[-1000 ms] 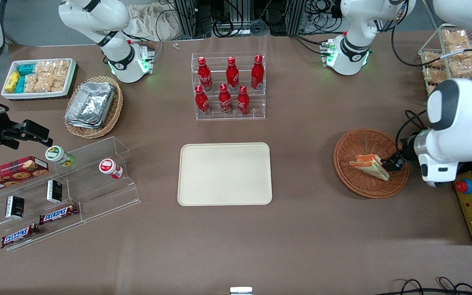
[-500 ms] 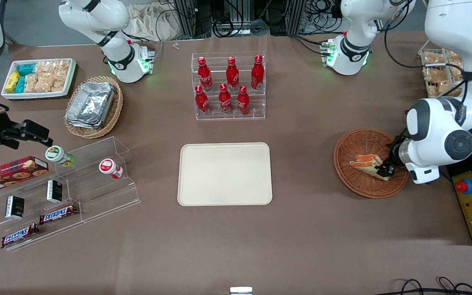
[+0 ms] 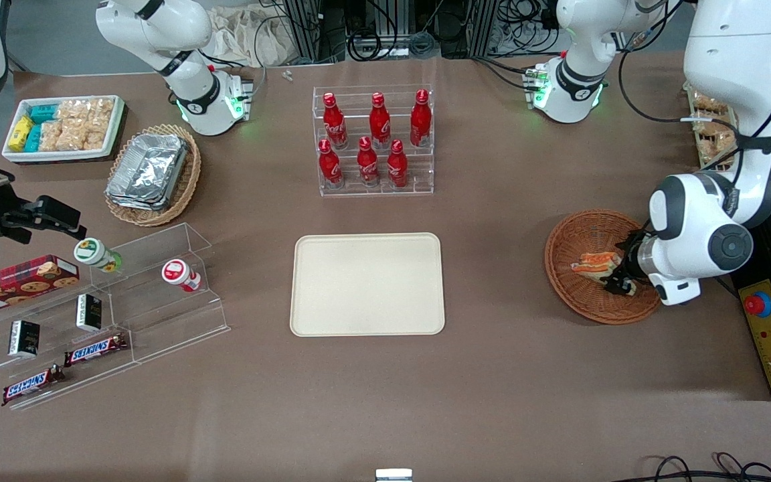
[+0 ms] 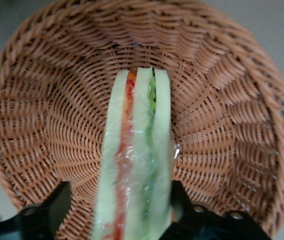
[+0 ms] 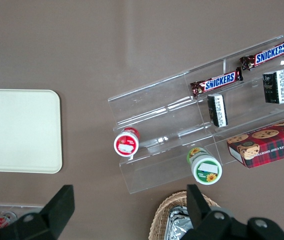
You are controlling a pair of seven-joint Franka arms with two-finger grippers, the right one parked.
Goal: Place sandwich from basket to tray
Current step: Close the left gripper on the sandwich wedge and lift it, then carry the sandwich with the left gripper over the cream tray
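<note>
**Sandwich in the wicker basket, gripper at its wide end**

Toward the working arm's end of the table you have the basket (image 3: 593, 268): round, shallow, reddish-brown wicker, its weave running in ribbed rings up to a braided rim. Lying in it is the sandwich (image 3: 595, 262), a triangular wedge of white bread with orange-red and green filling layers. From the wrist camera you see the sandwich (image 4: 137, 160) edge-on, wrapped in glossy clear film that wrinkles along the layers, its pointed end resting on the basket (image 4: 221, 115) floor.

Your gripper (image 3: 620, 281) sits low inside the basket at the wedge's wide end. Its black fingers (image 4: 49, 212) stand one on each side of the bread, close against the film; whether they press it or merely flank it you cannot tell.

Well apart, at the table's middle, lies the tray (image 3: 367, 284): flat, cream-beige plastic, rectangular with rounded corners and a low rim, smooth and matte. It also shows from the parked arm's camera (image 5: 19, 131).
</note>
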